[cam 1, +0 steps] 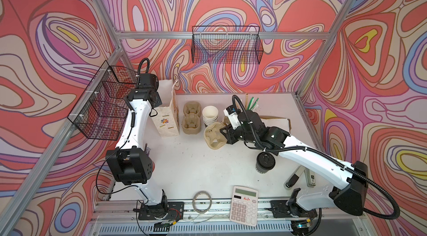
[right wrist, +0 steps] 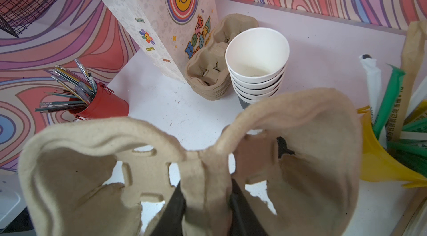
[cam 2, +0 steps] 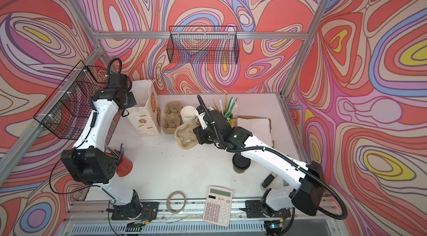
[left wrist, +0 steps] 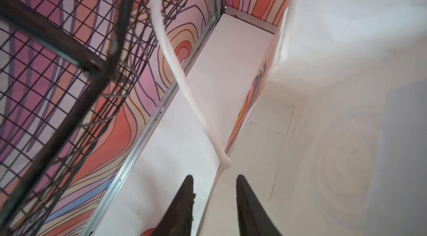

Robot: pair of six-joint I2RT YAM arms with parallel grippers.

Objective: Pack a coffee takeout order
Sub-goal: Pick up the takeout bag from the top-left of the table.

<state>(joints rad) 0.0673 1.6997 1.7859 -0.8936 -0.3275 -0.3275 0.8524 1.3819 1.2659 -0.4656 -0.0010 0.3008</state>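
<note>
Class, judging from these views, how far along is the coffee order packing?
Done: the tall white flower-printed paper bag stands open. In hand: right gripper grips the tan pulp two-cup carrier; left gripper straddles the bag's rim, jaws apart. Left: black lidded paper cup sits outside the carrier; both are outside the bag.

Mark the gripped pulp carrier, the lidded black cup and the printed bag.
pulp carrier [right wrist: 203, 174]: right wrist view, centre ridge.
black cup [cam 1: 265, 162]: a top view, lid.
printed bag [cam 1: 166, 124]: a top view, flower panel.

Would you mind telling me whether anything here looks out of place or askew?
Nothing is spilled. The pulp carrier, pinched at its middle ridge by the right gripper, is tipped up rather than lying flat. The calculator overhangs the front edge of the table.
</note>
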